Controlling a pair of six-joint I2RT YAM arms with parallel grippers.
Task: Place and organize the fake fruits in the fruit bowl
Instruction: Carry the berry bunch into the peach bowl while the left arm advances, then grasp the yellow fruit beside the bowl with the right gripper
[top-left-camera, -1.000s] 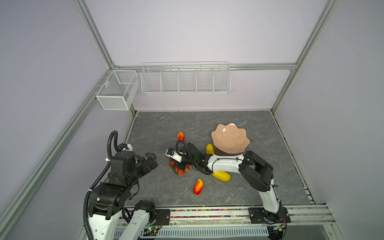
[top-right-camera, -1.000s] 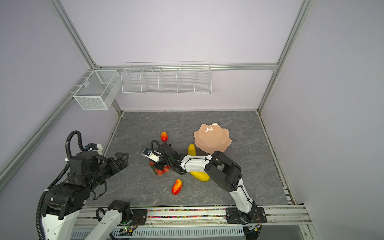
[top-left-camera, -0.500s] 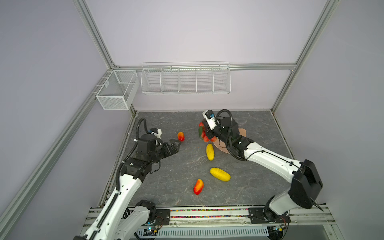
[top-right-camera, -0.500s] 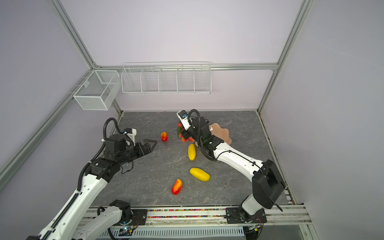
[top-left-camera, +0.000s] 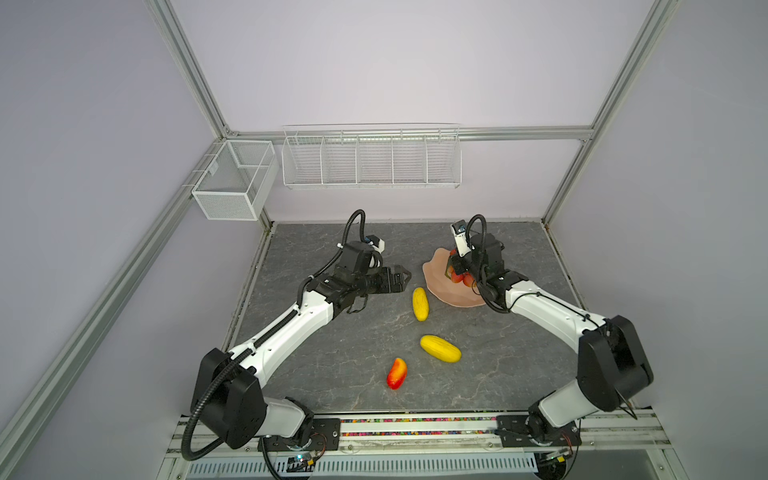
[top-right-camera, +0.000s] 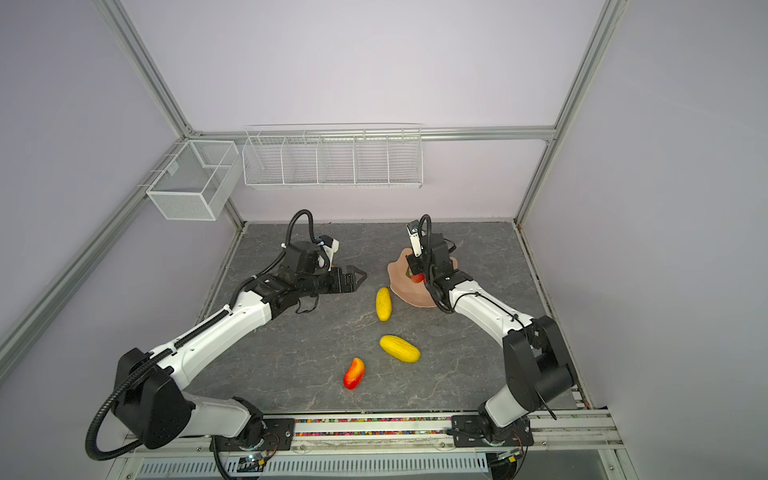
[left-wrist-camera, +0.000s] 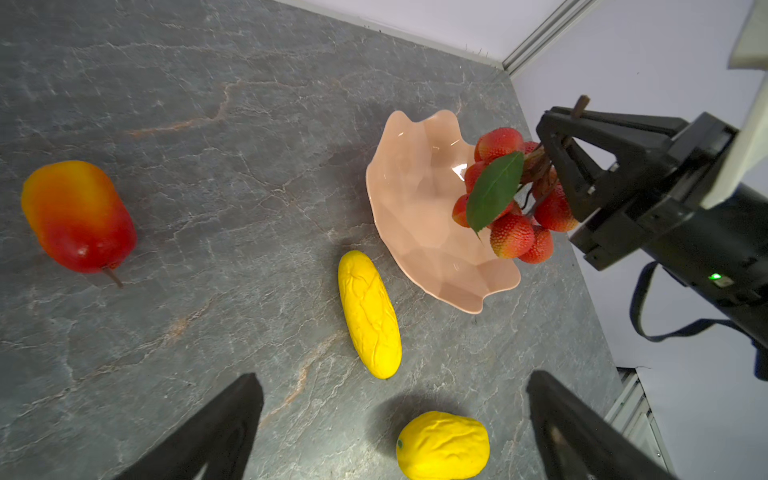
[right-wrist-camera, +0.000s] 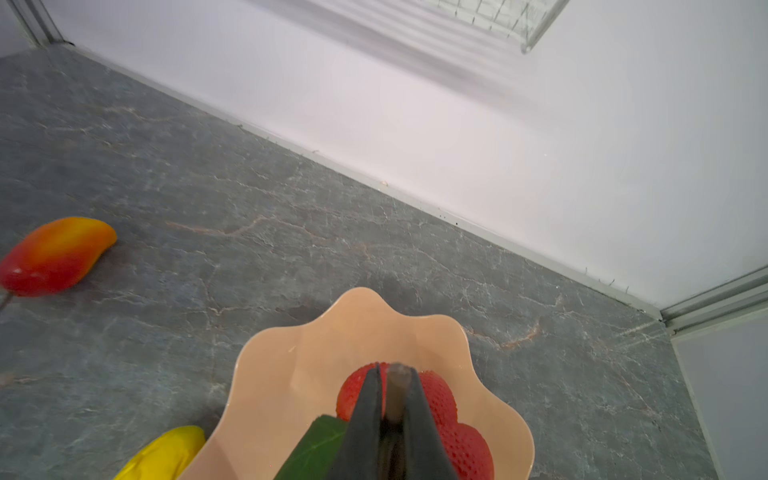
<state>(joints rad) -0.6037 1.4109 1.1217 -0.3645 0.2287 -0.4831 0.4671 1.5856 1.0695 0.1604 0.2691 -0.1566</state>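
The left gripper (top-left-camera: 404, 280) hangs spread wide and empty over the middle of the bench (top-left-camera: 316, 365), pointing toward the fruit bowl (top-left-camera: 440, 293). One mango-like fruit (left-wrist-camera: 79, 216) lies well apart from the bowl; the left arm hides it in both top views. A yellow ribbed fruit (top-left-camera: 420, 304) lies just beside the bowl's left rim. The second yellow fruit (top-left-camera: 440, 348) and the second mango-like fruit (top-left-camera: 397, 372) lie nearer the front edge. The bowl sits right of centre, toward the back edge. Over its hollow, the right gripper (right-wrist-camera: 394, 374) is clenched on the brown stem of the berry bunch (left-wrist-camera: 511, 232).
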